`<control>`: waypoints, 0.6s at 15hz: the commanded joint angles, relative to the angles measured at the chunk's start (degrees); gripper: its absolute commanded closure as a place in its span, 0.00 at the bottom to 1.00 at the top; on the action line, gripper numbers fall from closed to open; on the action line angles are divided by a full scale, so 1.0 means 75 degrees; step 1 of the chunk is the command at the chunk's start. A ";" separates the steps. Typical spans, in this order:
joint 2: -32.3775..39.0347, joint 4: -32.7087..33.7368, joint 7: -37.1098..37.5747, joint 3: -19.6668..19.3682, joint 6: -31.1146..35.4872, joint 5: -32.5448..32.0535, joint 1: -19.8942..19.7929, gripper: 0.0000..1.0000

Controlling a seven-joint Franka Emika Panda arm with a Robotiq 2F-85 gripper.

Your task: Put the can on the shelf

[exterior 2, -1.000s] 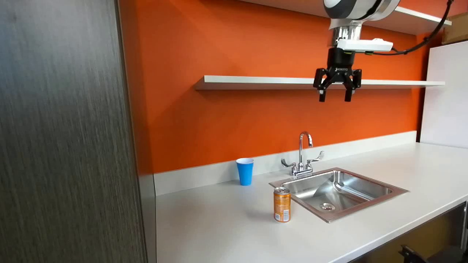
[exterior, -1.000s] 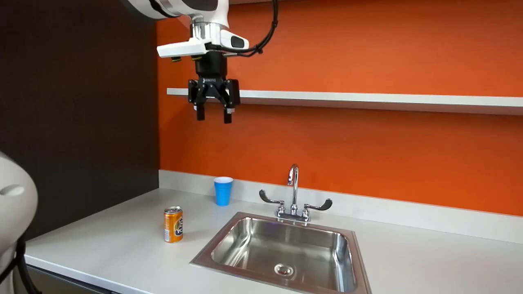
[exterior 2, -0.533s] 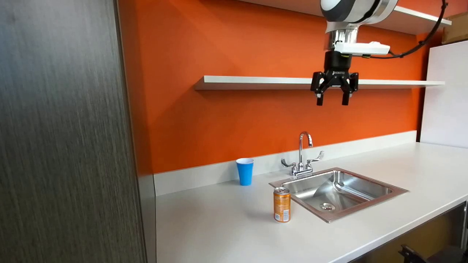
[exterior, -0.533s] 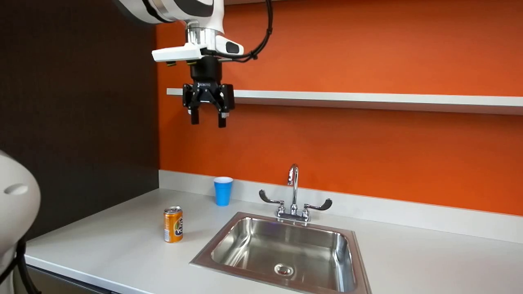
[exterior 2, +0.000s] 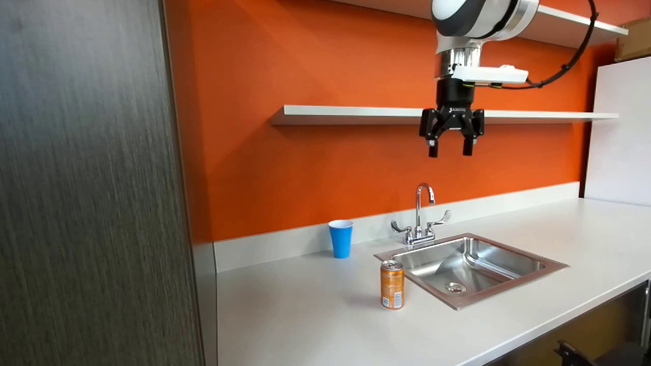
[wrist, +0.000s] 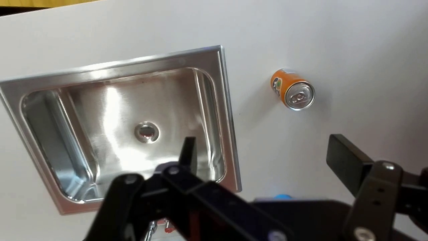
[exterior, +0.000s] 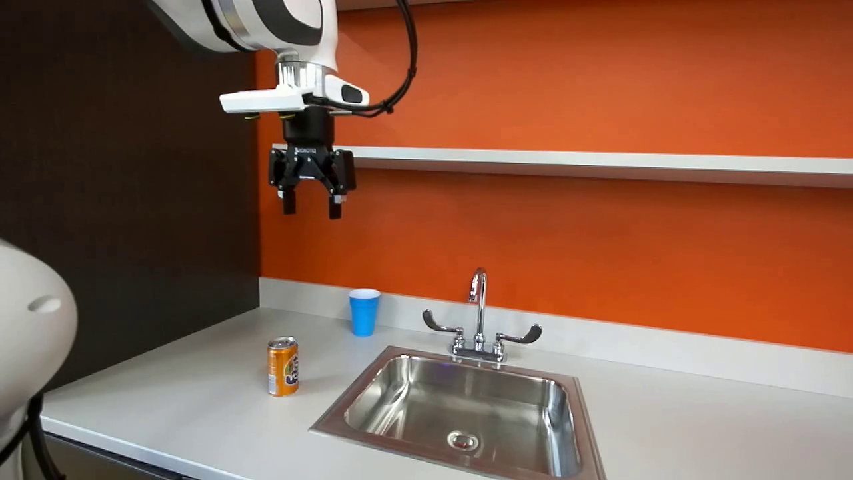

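Observation:
The orange can [exterior: 282, 367] with a silvery top stands upright on the white countertop, beside the sink; it also shows in an exterior view [exterior 2: 392, 285] and in the wrist view [wrist: 292, 87]. The white shelf [exterior: 566, 158] runs along the orange wall, above the counter; it also shows in an exterior view [exterior 2: 351, 111]. My gripper [exterior: 312, 210] points down, open and empty, high above the counter, with its fingertips a little below the shelf's height in both exterior views [exterior 2: 450, 152]. In the wrist view the can lies beyond the spread fingers [wrist: 262, 147], apart from them.
A blue cup [exterior: 364, 313] stands near the wall behind the can. A steel sink [exterior: 383, 367] with a faucet [exterior: 480, 313] is set into the counter [exterior: 200, 413]. A dark panel [exterior: 133, 200] closes one end. A higher shelf [exterior 2: 574, 28] shows in an exterior view.
My gripper has moved down and to the left in both exterior views, staying open. The can and cup have not moved.

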 commanded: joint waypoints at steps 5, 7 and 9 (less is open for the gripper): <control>0.0240 -0.0265 0.0147 0.0426 -0.0216 0.0105 0.0233 0.00; 0.0406 -0.0273 0.0231 0.0539 -0.0085 0.0153 0.0311 0.00; 0.0636 -0.0193 0.0339 0.0614 -0.0025 0.0272 0.0386 0.00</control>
